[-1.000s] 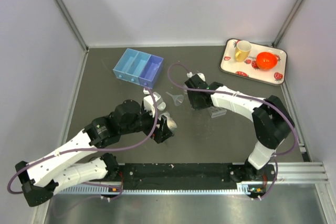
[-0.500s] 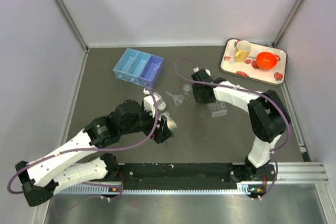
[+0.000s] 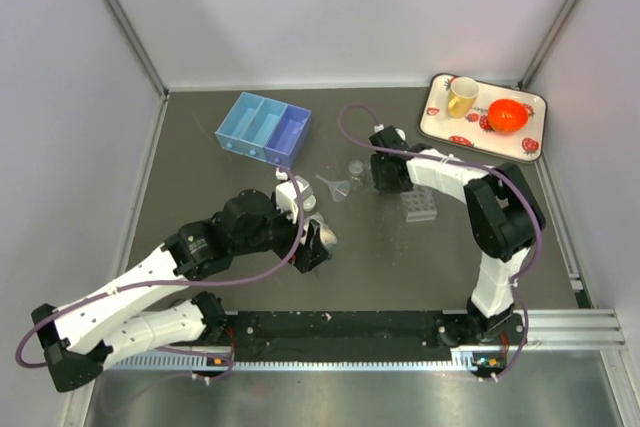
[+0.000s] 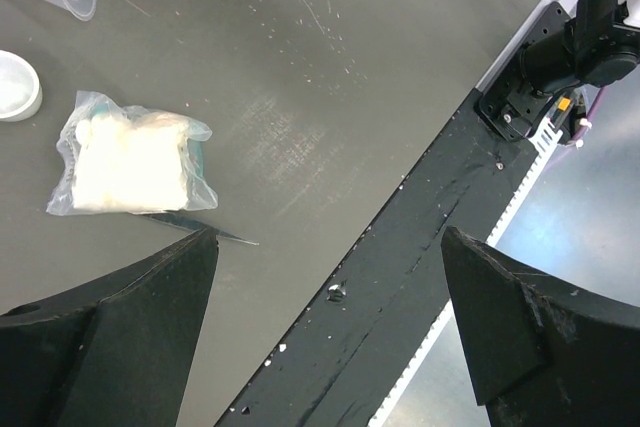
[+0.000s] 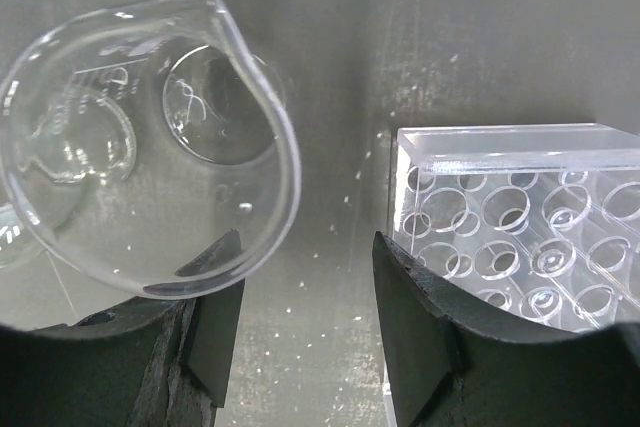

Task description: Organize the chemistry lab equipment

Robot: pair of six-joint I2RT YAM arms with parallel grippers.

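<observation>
1. The left gripper is spread fully wide and nothing is gripped; the table's edge with its black strip and white toothed rail is seen between its jaws.
2. The small clear bag of white material is found off that gap, at the left of the wrist frame, just beyond the tip of the lower-left finger. Its long axis runs roughly across the frame.
3. A shift toward the upper left is judged necessary before any closing. This arm is clearly the nearer one.
4. The right gripper stands half open and empty. A tiny clear beaker is seen just outside one finger and the clear plastic tube rack just outside the other.
</observation>
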